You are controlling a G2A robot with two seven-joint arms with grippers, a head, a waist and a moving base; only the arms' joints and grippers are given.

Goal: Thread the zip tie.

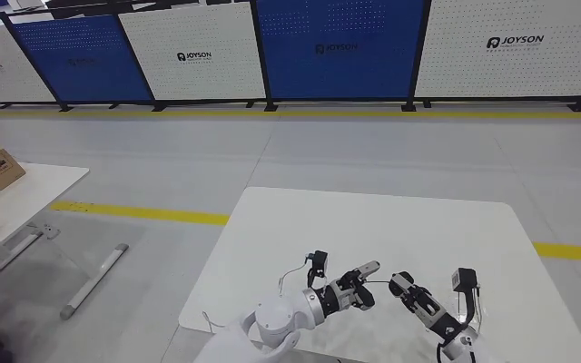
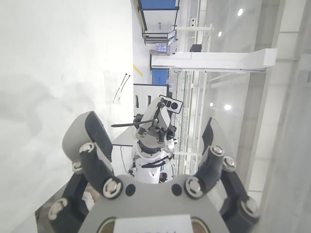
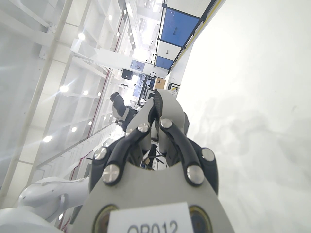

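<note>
My left gripper [image 1: 366, 272] [image 2: 150, 119] hovers well above the near part of the white table [image 1: 363, 222], open, with nothing between its fingers [image 2: 97, 134]. Facing it a short way off is my right gripper [image 1: 400, 284] [image 2: 154, 121] [image 3: 156, 99], shut on a thin black zip tie [image 2: 125, 125]. The tie's free end sticks out sideways from the shut fingers, towards my left gripper. In the top view the tie [image 1: 379, 283] is a faint line between the two grippers. How the right gripper's pads hold the tie is hidden in its own wrist view.
Two spare black zip ties [image 2: 122, 87] lie on the table beyond the right gripper, close to an edge. A second white table [image 1: 32, 195] with a cardboard box [image 1: 7, 169] stands off to the left. Blue and white panels [image 1: 340, 50] line the back.
</note>
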